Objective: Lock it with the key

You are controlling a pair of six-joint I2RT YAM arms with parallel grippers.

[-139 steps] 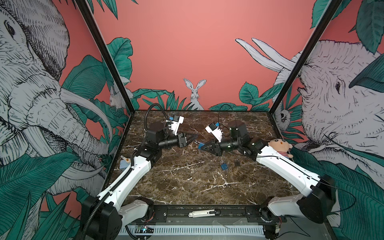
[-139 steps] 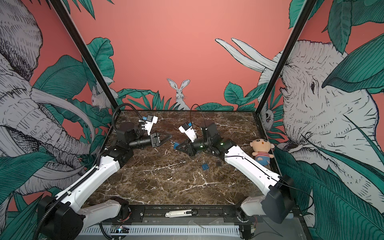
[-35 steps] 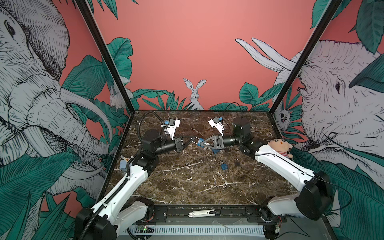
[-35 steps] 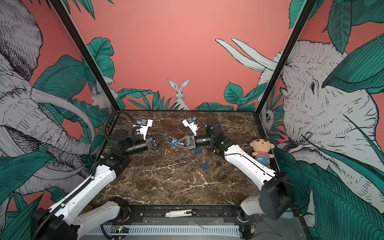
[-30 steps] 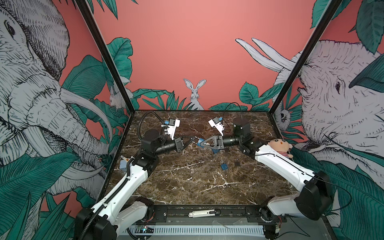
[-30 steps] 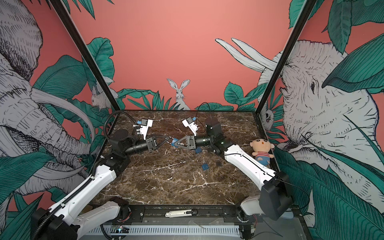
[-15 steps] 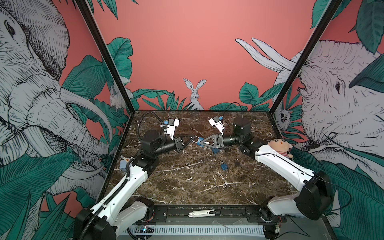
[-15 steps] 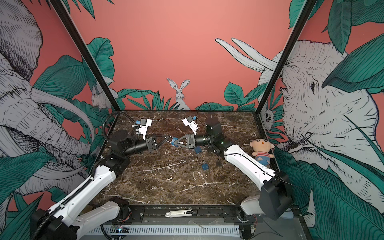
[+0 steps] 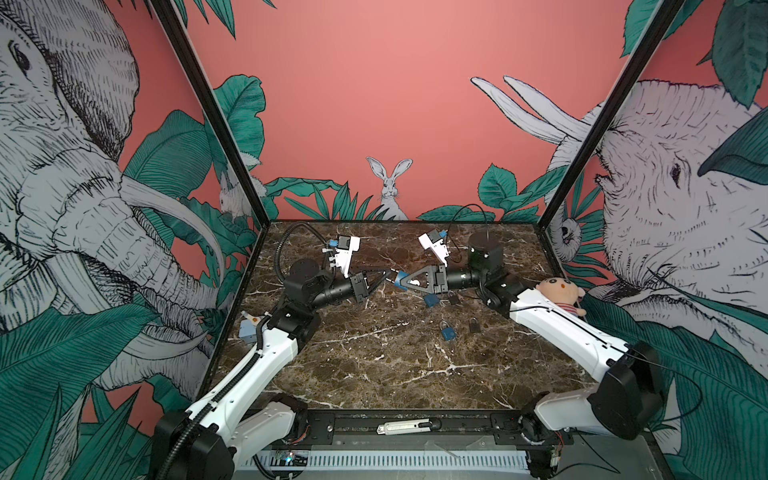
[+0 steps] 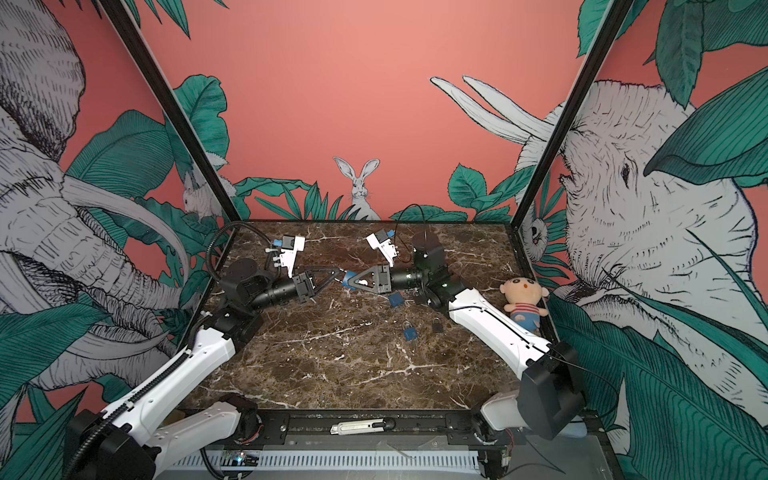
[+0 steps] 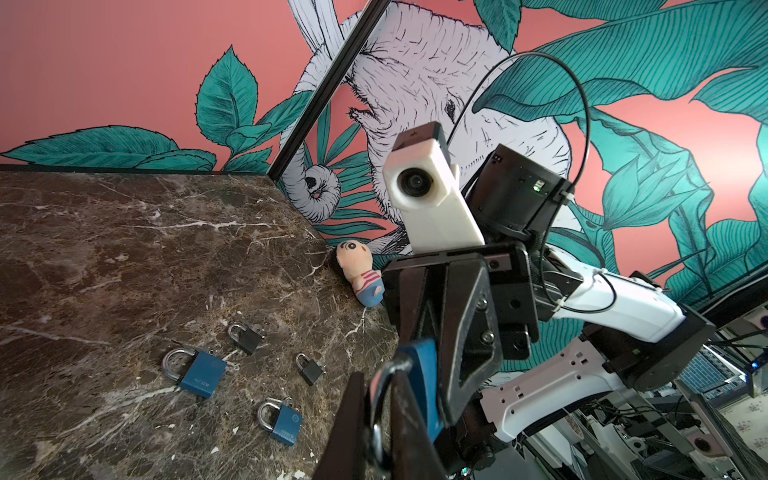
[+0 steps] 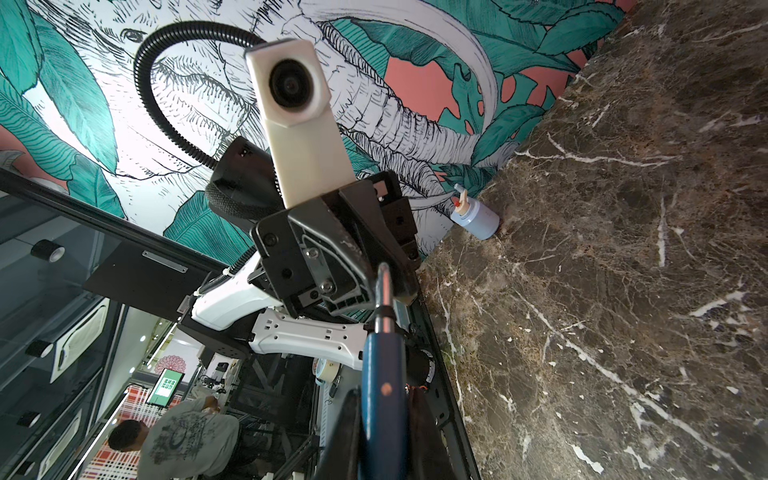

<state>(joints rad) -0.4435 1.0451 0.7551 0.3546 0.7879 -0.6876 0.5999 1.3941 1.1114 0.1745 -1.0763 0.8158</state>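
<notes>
Dark marble (image 9: 374, 365) lies well below the work, which hangs in mid-air. The key is nowhere that I can make out, neither between my fingers nor on the stone. The end of the blue padlock (image 12: 382, 399) opposite its shackle (image 11: 376, 399) is buried inside my right pincer (image 9: 404, 283), so I cannot tell which way the key points or how its long axis runs. If it sits in that hidden end, I judge it would lie along the line on which my pincers face each other. My right pincer is clamped nearly shut on the padlock's flat faces. My left pincer (image 9: 385, 276) is closed to a sliver with the shackle between its fingers. A few seconds ago the two pincers were already nearly tip to tip; since then the left has closed, and neither grip has altered in the last second. That suggests the padlock is braced at both ends, with any key turn unconfirmed. Four loose padlocks (image 11: 199, 374) rest on the stone near my right arm.
</notes>
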